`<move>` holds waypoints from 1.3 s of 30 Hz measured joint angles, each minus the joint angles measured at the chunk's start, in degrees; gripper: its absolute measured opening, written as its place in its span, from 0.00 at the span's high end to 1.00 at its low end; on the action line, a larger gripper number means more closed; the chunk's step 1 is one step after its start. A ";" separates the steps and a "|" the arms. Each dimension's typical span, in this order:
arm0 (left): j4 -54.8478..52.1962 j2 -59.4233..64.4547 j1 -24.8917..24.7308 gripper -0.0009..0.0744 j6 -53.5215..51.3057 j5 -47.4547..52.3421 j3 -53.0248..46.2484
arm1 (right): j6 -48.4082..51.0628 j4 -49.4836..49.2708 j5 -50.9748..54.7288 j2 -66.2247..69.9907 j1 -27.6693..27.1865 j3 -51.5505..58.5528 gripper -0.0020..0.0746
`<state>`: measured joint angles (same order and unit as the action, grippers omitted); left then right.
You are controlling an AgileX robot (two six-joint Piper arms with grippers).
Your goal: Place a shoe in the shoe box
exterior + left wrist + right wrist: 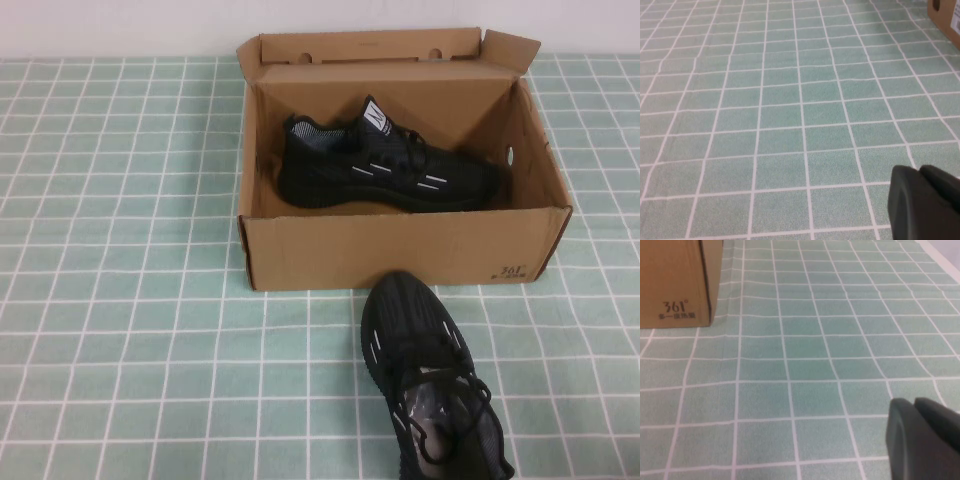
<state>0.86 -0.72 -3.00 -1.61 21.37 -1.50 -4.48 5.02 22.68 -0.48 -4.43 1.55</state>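
Covering the counter (120, 300) is a pale green cloth ruled into squares by thin white lines, flat and faintly rumpled. On it, toward the far edge, stands the shoe box (400, 250), brown corrugated cardboard, rectangular, its hinged flap lid folded upright at the back and small black print at the near right corner. Inside lies one shoe (385, 165), a black knit lace-up sneaker resting on its sole along the box's length, toe to the right, short white dashes on its side and a white label on the tongue. A second, matching sneaker (430, 380) sits outside on the cloth, its toe just beside the box's front wall, heel toward the robot. The left claw (922, 202) is clenched, hovering over bare cloth with nothing in it. The right claw (922, 437) is likewise clenched and empty, near the box's printed corner.
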 joint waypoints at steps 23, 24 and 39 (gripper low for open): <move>0.00 0.00 0.00 0.99 0.00 0.00 0.00 | 0.00 0.12 0.00 0.00 0.00 0.00 0.98; -0.29 0.00 0.00 0.99 0.00 0.00 0.00 | 0.00 0.12 0.00 0.00 0.00 0.00 0.98; -2.81 0.00 0.00 0.99 0.00 -2.29 0.00 | 0.00 0.23 0.00 0.00 0.00 0.00 0.98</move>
<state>-1.94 -0.72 -3.00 -1.61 19.08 -1.50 -4.48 5.25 22.68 -0.48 -4.43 1.55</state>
